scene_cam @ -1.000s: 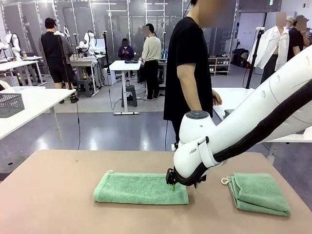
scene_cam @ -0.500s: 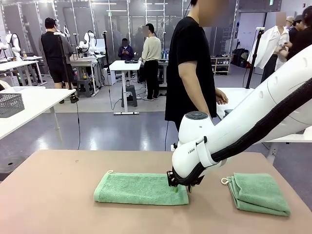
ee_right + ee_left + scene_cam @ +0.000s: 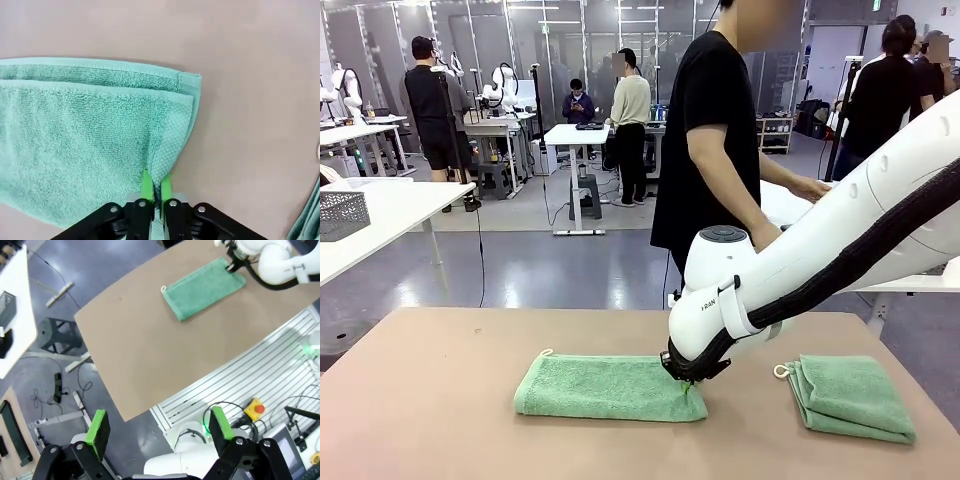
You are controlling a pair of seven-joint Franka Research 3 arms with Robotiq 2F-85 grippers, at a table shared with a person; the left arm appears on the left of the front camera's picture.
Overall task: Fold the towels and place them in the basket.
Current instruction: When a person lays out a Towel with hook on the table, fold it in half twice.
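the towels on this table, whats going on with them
The right pincer has pinched shut on the edge of the long folded towel lying in the middle of the table, at its right end. A second, smaller folded towel lies apart near the table's right edge, untouched. The left pincer hangs open, high off to the side. A person in a black shirt stands at the far side, hands away from the towels.

Mint-green towels (image 3: 609, 388), tan table (image 3: 440, 400)
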